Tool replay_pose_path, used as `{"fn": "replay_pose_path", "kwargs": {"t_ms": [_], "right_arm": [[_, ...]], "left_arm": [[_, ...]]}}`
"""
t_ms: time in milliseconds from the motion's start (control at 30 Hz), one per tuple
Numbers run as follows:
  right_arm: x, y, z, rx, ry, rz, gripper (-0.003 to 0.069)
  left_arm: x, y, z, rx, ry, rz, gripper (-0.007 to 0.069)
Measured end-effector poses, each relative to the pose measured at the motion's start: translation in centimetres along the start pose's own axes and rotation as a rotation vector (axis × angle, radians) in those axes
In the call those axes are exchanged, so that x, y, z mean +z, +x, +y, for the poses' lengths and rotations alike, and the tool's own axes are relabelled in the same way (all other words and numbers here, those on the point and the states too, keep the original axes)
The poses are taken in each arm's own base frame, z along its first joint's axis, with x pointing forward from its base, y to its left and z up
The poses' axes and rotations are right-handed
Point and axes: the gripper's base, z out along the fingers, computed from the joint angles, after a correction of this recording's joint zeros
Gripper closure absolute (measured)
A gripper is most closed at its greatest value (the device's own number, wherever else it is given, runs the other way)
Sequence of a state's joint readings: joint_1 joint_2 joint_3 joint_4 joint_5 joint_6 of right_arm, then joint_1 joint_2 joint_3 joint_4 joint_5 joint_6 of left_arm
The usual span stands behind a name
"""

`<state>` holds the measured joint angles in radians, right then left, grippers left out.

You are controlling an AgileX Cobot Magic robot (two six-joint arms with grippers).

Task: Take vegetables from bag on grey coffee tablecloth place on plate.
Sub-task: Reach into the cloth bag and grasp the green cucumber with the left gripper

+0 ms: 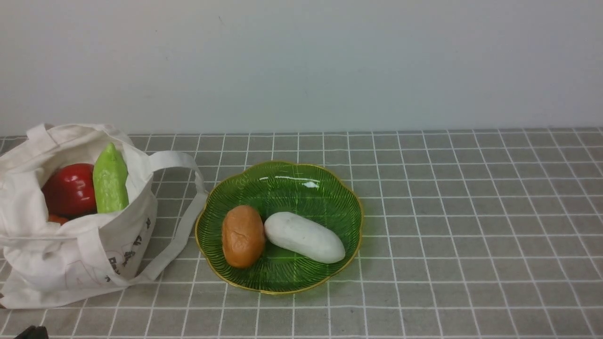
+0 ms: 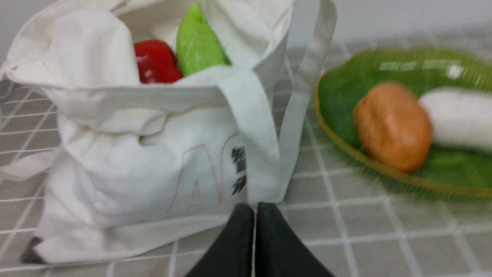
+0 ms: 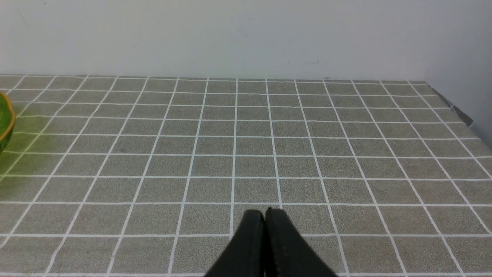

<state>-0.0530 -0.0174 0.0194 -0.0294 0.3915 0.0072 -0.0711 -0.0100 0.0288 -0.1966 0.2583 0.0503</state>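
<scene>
The cream bag (image 1: 80, 235) stands at the left on the grey grid tablecloth (image 1: 471, 212). A light-green gourd (image 1: 110, 181), a red pepper (image 1: 69, 189) and a small orange piece (image 1: 57, 219) sit in its open mouth. The green gold-rimmed plate (image 1: 292, 181) lies in the middle and holds an orange-brown potato-like piece (image 1: 243, 236) and a white oblong vegetable (image 1: 304, 237). My left gripper (image 2: 255, 209) is shut and empty, raised above the cloth just in front of the bag (image 2: 153, 154). My right gripper (image 3: 265, 214) is shut and empty over bare cloth, right of the plate (image 3: 5, 123).
A bag strap (image 1: 183, 216) lies on the cloth between bag and plate. A plain wall (image 1: 301, 61) runs behind the table. The table's right edge (image 3: 453, 111) shows in the right wrist view. A dark arm part (image 1: 33, 332) shows at the front left corner.
</scene>
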Motion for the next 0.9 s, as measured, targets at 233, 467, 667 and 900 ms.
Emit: {"fn": "replay_pose_path", "kwargs": {"t_ms": [233,467,667,900], "right_arm": [[0.0,0.0,0.0,0.0,0.0,0.0,0.0672],[0.0,0.0,0.0,0.0,0.0,0.0,0.0672],[0.0,0.0,0.0,0.0,0.0,0.0,0.0672],[0.0,0.0,0.0,0.0,0.0,0.0,0.0672]], "left_arm": [[-0.1,-1.6,-0.2,-0.423,0.058,-0.171,0.0629],[-1.9,-6.1,0.8,-0.583,0.036,-0.53,0.0629],[-3.7,-14.1,-1.6,-0.353,0.106,-0.497,0.0629],[3.7,-17.2,-3.9,-0.085,0.158,0.157,0.0629]]}}
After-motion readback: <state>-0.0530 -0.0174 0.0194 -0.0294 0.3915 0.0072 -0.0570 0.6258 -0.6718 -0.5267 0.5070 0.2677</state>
